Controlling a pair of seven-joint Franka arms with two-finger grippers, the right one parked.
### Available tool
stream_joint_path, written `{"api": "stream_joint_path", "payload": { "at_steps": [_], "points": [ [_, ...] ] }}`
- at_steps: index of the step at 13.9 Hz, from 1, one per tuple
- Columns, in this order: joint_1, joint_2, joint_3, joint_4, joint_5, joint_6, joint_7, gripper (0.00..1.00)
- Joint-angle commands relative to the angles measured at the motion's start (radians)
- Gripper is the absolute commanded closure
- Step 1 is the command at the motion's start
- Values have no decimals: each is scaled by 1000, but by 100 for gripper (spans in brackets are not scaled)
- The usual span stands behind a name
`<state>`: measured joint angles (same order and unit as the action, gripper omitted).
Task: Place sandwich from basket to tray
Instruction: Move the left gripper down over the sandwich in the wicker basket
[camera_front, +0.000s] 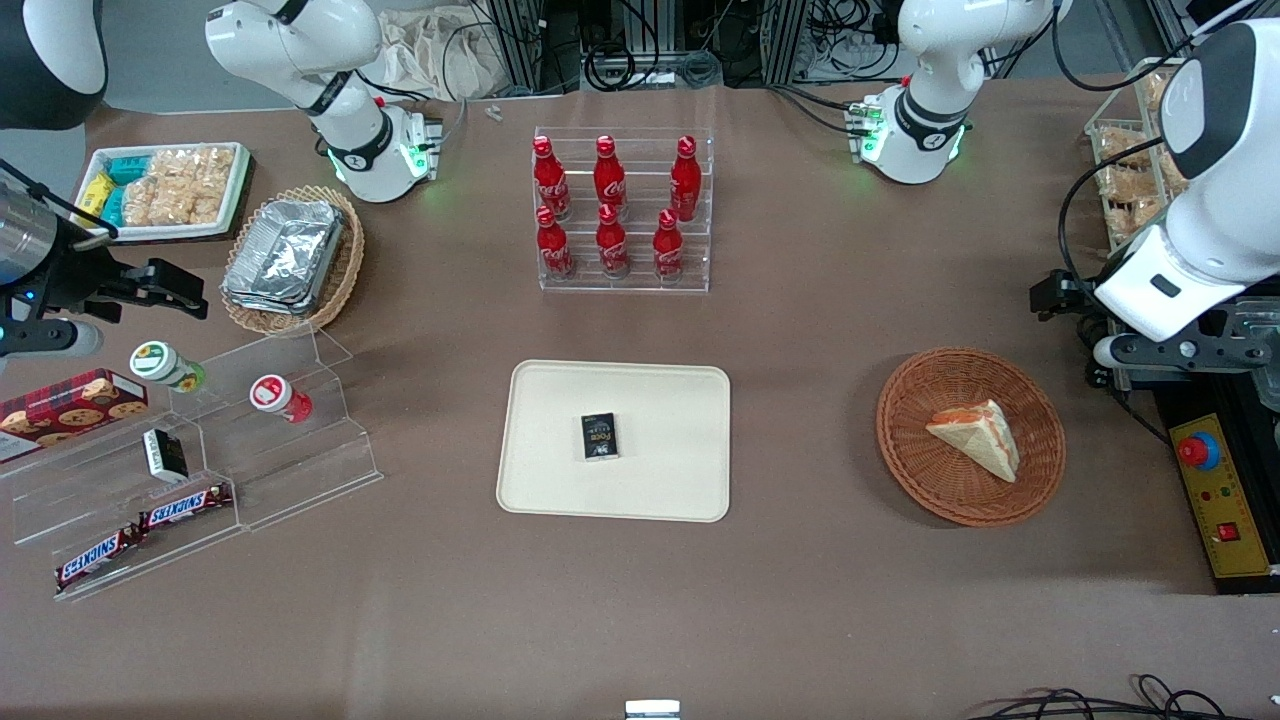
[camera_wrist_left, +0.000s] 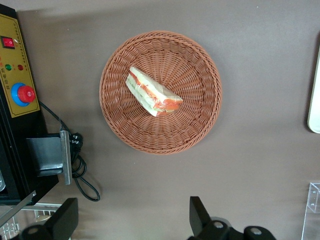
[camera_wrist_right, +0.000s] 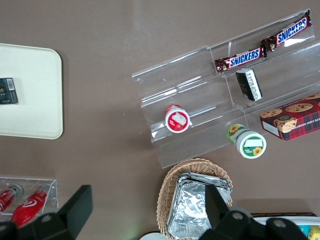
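Observation:
The sandwich (camera_front: 978, 434) (camera_wrist_left: 151, 92), a pale bread wedge with orange and green filling, lies in the round reddish-brown basket (camera_front: 915, 455) (camera_wrist_left: 200, 125). The cream tray (camera_front: 560, 480) (camera_wrist_left: 315, 100) lies flat mid-table, toward the parked arm from the basket, with a small black box (camera_front: 600, 436) on it. My gripper (camera_front: 1050, 296) (camera_wrist_left: 132, 220) hangs high above the table, farther from the front camera than the basket and not over it. It is open, its two dark fingers (camera_wrist_left: 199, 215) wide apart with only bare tabletop between them.
A yellow control box with a red button (camera_front: 1215, 490) (camera_wrist_left: 20, 92) and a cable (camera_wrist_left: 80, 170) sit beside the basket at the working arm's end. A rack of red cola bottles (camera_front: 620, 210) stands farther back than the tray. Acrylic shelves with snacks (camera_front: 190, 470) stand toward the parked arm's end.

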<state>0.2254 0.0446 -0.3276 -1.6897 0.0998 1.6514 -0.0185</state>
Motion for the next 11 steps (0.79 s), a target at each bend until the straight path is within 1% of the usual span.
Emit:
{"api": "stream_joint_path", "payload": {
  "at_steps": [1,4,5,7,9,11],
  "points": [
    [3,23,-7,36,0,-28,-15,0],
    [0,49,-8,47,9,-28,-15,0],
    [5,50,-5,38,-3,-27,-24,0],
    [11,49,-4,-23,8,-1,-160,0],
    [14,28,4,-134,8,140,-262,0],
    [32,30,9,-200,6,240,-412,0]
  ]
}}
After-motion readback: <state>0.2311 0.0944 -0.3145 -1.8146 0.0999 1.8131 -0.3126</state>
